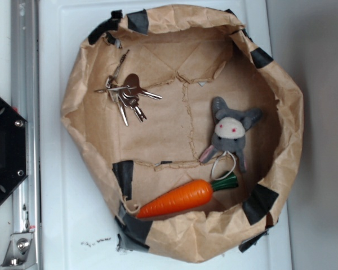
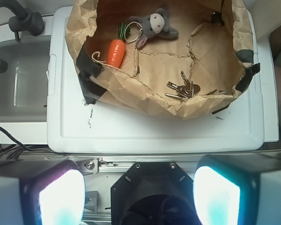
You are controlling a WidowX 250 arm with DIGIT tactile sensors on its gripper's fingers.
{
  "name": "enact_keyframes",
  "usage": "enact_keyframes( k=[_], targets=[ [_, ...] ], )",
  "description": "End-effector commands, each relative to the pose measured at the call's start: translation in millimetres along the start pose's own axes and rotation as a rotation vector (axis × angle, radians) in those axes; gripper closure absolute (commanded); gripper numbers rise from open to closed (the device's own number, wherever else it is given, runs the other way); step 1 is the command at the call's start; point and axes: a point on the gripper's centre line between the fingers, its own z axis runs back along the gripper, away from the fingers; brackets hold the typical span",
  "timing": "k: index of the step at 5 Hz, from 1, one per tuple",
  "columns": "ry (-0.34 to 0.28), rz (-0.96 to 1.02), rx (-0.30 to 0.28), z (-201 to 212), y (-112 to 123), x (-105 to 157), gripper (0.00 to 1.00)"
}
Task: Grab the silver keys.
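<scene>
Exterior view, contents listed: one crumpled brown paper basin (image 1: 79,107), walls patched with dark tape, standing on a white surface (image 1: 73,28). Inside, upper left of the paper floor: the silver keys (image 1: 125,94), thin shiny blades fanned from a ring, with one darker brownish rounded tag among them, lying flat and touching nothing else. Right of centre, well apart from the keys: a grey plush rabbit (image 1: 231,128), pale face with pink eyes, a pale cord loop below it. Along the lower wall: an orange carrot (image 1: 177,198) with green top, lying near the rabbit's loop and longer than the key bunch. Black robot base (image 1: 3,152) at the left edge beside a metal rail. Wrist view, same items: keys (image 2: 181,90) against the near wall of the basin (image 2: 131,91), carrot (image 2: 115,51) and rabbit (image 2: 155,23) on the far side; a grey sink (image 2: 18,84) left of the surface (image 2: 154,126). Hand (image 2: 139,194): two pale fingers (image 2: 61,199) at the lower corners, spread wide, holding nothing, well short of the basin.
</scene>
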Motion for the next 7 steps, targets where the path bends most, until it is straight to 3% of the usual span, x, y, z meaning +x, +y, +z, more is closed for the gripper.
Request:
enact_keyframes(
  k=[1,3,4,5,6,7],
  targets=[
    [0.0,0.0,0.0,0,0,0,0.0],
    [-0.086,0.042,0.001,-38,10,85,0.0],
    [-0.053,0.047,-0.004,-57,25,103,0.0],
    [0.014,0.05,0.084,-79,49,108,0.0],
    [0.119,0.016,0.084,-92,61,100,0.0],
    [0.169,0.007,0.084,-105,67,101,0.0]
  ],
)
